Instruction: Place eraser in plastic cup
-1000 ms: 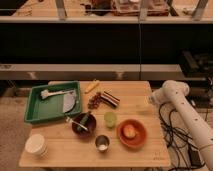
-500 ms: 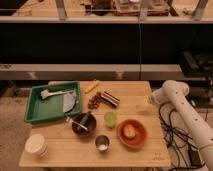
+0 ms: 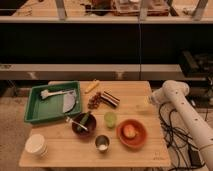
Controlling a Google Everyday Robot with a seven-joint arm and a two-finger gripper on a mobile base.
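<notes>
The eraser (image 3: 111, 98), a dark oblong block with pale and reddish stripes, lies on the wooden table (image 3: 75, 155) behind the centre. The light-green plastic cup (image 3: 110, 119) stands upright a short way in front of it. My white arm (image 3: 172, 92) reaches in from the right. Its gripper (image 3: 151, 101) is at the table's right edge, well to the right of the eraser and apart from it and from the cup.
A reddish-brown lumpy cluster (image 3: 93, 101) touches the eraser's left end, with a yellow stick (image 3: 91, 87) behind it. A green tray (image 3: 35, 115) is at left. A dark bowl (image 3: 83, 125), a metal cup (image 3: 102, 143), an orange bowl (image 3: 132, 133) and a white ribbed cup (image 3: 36, 145) stand in front.
</notes>
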